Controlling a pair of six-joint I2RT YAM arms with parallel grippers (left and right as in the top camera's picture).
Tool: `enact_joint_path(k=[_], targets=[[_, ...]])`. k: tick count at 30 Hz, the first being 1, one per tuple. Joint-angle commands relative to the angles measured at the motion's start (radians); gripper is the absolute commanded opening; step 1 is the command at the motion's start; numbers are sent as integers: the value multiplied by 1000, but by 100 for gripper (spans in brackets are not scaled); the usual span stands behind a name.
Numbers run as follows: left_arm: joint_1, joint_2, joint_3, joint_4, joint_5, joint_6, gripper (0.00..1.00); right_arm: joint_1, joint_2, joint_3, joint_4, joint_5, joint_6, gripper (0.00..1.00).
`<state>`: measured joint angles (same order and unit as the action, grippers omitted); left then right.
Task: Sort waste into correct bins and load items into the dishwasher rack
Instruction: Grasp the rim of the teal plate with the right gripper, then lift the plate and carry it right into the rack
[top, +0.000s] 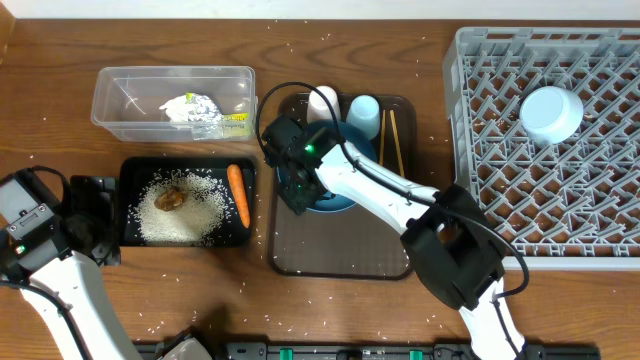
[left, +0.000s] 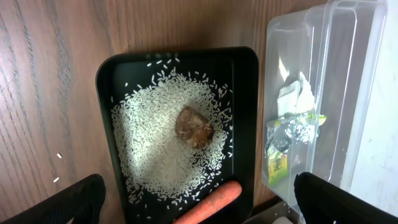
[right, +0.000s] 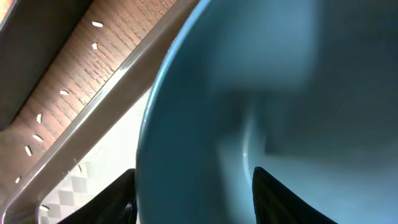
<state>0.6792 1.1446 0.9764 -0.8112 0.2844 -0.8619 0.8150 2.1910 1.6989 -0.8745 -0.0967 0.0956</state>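
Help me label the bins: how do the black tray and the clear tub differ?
The black tray is opaque and shallow; the clear tub is see-through with taller walls. The black tray holds rice, a brown lump and a carrot; the clear tub holds a napkin, foil and a wrapper. Both are rectangular, of similar footprint.

The right arm (top: 385, 195) stretches forward and to the left, right gripper (right: 194, 196) pointed down with jaws partly apart; the left gripper (left: 202, 202) is held up, jaws spread wide.
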Motion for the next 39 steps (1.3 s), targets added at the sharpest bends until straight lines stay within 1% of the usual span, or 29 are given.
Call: enact_joint_path(k=[1,3,6,8,10,12,14,21,29,35,39], targets=[[3,-2,2,-3,-9,16,98,16,36,0,-1,-5,25,51],[3,-2,2,-3,-9,16,98,18,50,0,0,-5,41,49],[3,-2,2,-4,-9,16,98,18,56,0,0,-5,58,43],[3,-2,2,-4,-9,16,98,18,56,0,1,-4,58,37],[3,-2,2,-3,-9,16,98,18,56,0,3,-3,65,29],[3,-2,2,-3,-9,16,98,17,56,0,2,10,93,18],[3,-2,2,-3,-9,16,98,14,54,1,-2,23,114,1],[3,-2,2,-3,-9,16,98,2,-4,3,-20,-6,126,1],[3,-2,2,-3,-9,16,98,-31,-206,3,-20,-196,125,1],[3,-2,2,-4,-9,16,98,-106,-342,3,-44,-297,124,1],[3,-2,2,-4,-9,16,98,-196,-407,3,-89,-363,107,1]])
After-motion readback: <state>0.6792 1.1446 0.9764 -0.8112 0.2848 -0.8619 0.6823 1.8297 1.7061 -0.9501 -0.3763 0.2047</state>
